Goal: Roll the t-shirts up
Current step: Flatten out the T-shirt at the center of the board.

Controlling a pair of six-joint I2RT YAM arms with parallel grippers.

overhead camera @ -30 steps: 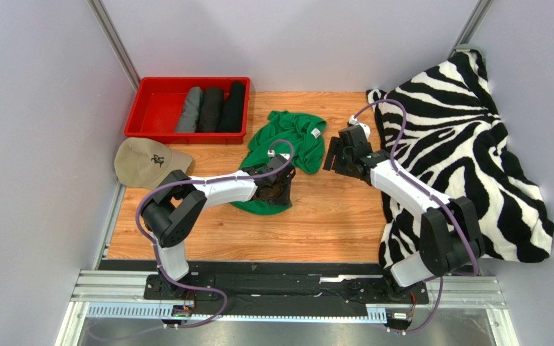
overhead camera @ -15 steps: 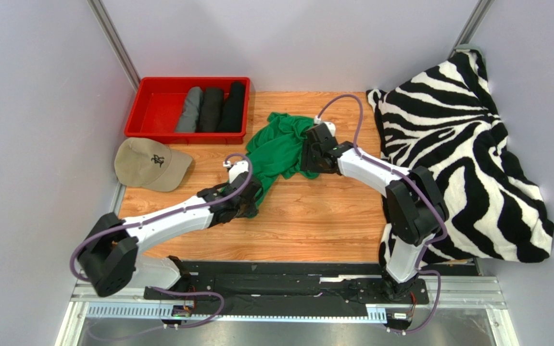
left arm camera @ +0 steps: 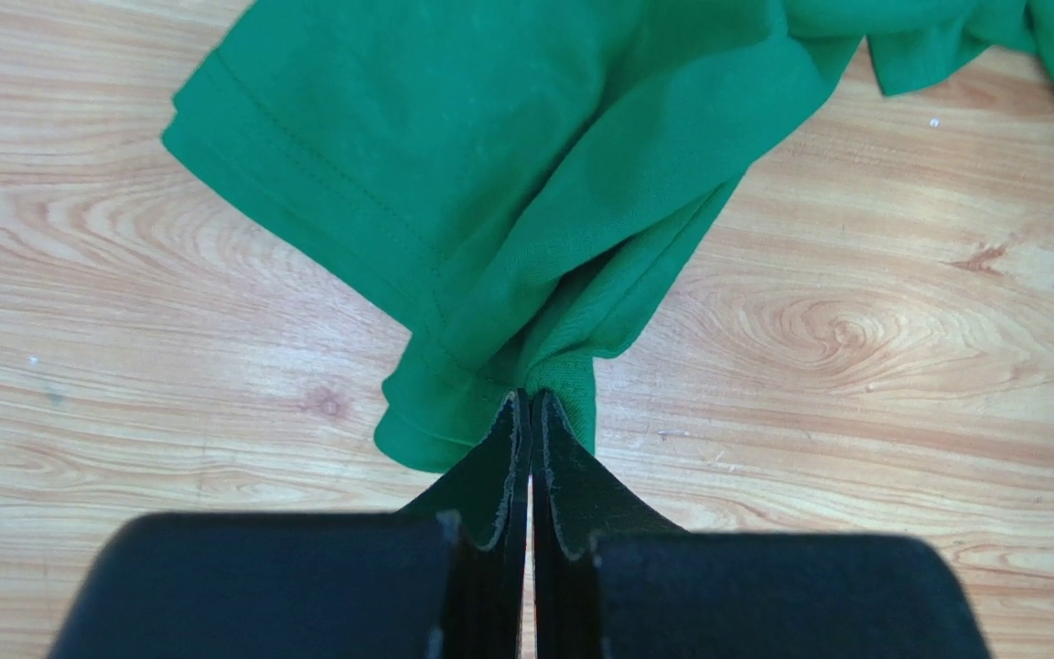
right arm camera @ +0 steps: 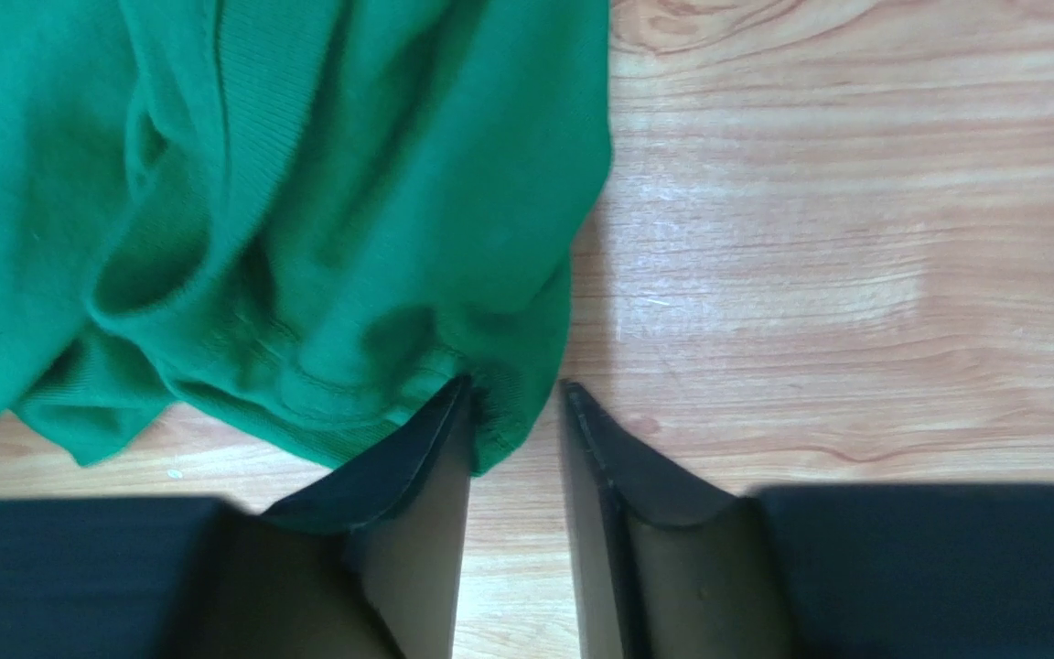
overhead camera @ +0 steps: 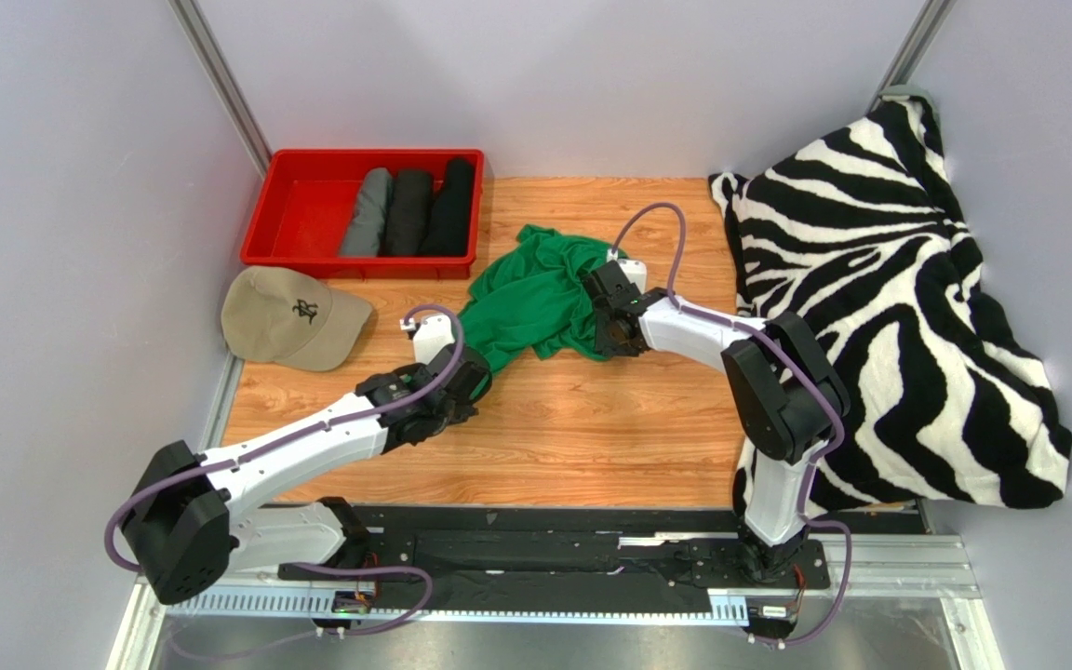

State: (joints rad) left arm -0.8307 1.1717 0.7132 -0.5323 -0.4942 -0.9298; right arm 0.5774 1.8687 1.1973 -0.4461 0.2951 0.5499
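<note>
Left hand [left arm camera: 530, 407]: fingers pinched tight on a thin hem fold of the green t-shirt [overhead camera: 535, 296], which lies bunched mid-tabletop [overhead camera: 612, 433]. Risk: the fold slips free under tension.

Right hand [right arm camera: 512, 394]: narrowly parted, cloth only at its mouth. Risk: closing catches several layers, or none.

Nearby: beige cap [overhead camera: 287, 316]; red bin [overhead camera: 304, 210] holding rolled shirts [overhead camera: 410, 212]; zebra blanket [overhead camera: 891, 265] just beside the right arm. None blocks the shirt.

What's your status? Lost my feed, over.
Left tool shut on green t-shirt edge. Right tool open around shirt's opposite edge. Beige cap sits apart, not blocking.
</note>
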